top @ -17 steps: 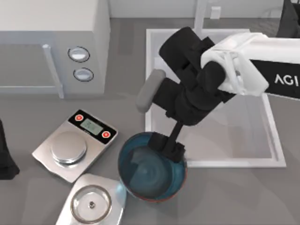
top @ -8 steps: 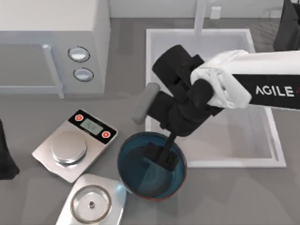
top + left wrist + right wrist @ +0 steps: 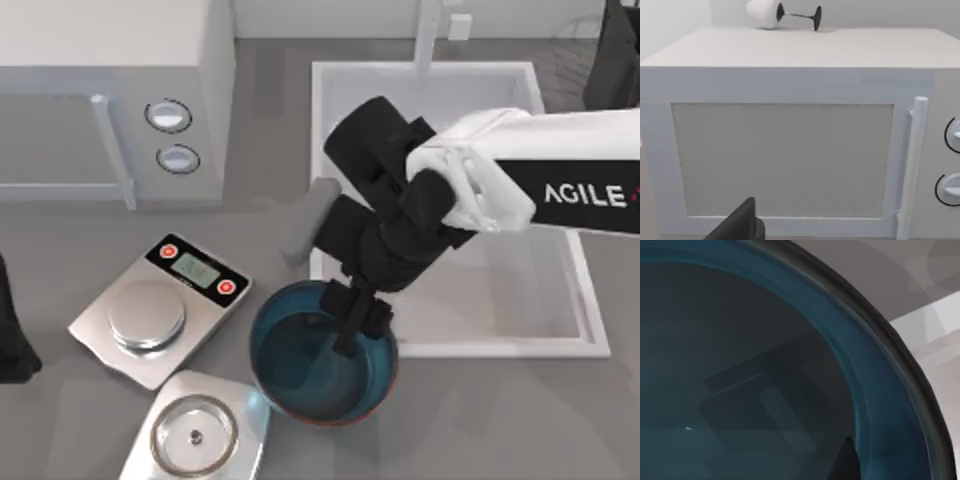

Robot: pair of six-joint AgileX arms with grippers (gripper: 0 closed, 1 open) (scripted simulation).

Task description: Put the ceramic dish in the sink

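Your ceramic dish [image 3: 310, 375] stood upright on the worktop [image 3: 480, 420], mouth up, just beside the sink's [image 3: 590, 330] near rim. Your right gripper [image 3: 355, 320] dipped inside the dish by that rim; how wide its fingers stood, I cannot tell. Your left arm sat parked facing the microwave [image 3: 785, 150].

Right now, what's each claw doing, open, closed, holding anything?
Right claw: down inside the ceramic dish by its sink-side rim; open or closed cannot be told.
Left claw: parked facing the microwave; cannot be told.
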